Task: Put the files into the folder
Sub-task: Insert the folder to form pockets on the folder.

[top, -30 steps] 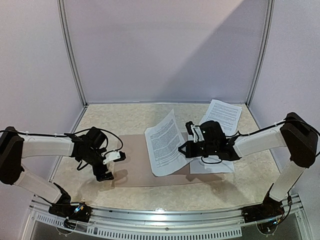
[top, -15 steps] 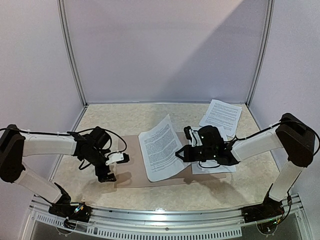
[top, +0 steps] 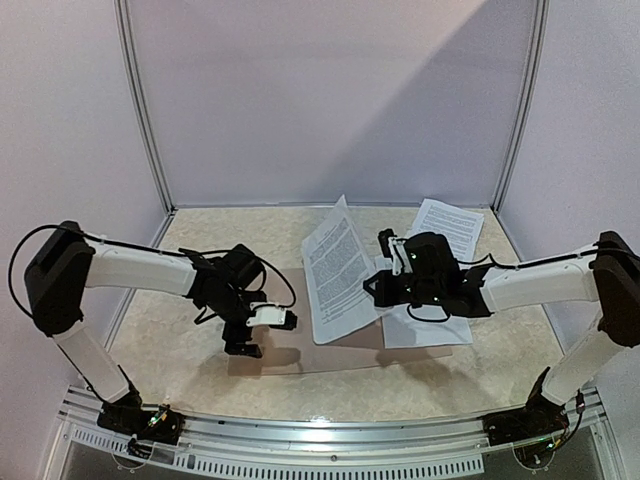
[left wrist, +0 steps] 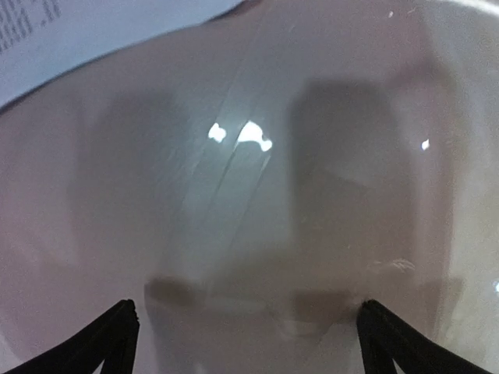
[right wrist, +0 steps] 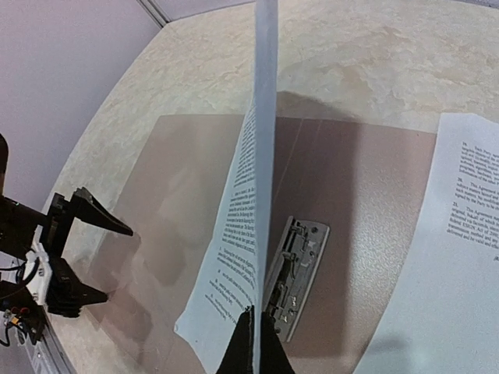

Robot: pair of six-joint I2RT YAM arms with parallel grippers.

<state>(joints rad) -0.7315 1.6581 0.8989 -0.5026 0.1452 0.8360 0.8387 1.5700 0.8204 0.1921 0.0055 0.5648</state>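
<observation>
My right gripper [top: 383, 292] pinches one sheet [top: 338, 268] upright over the folder [top: 310, 352]. I see my left gripper [top: 265, 336] spread wide above it.

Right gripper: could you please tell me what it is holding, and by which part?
The right gripper pinches a printed sheet by its edge nearest that arm, raised above the folder.

print: dense black lines on the files [top: 340, 270] — too small and blurred to read | labels, brands, numbers, signs: none legible
</observation>
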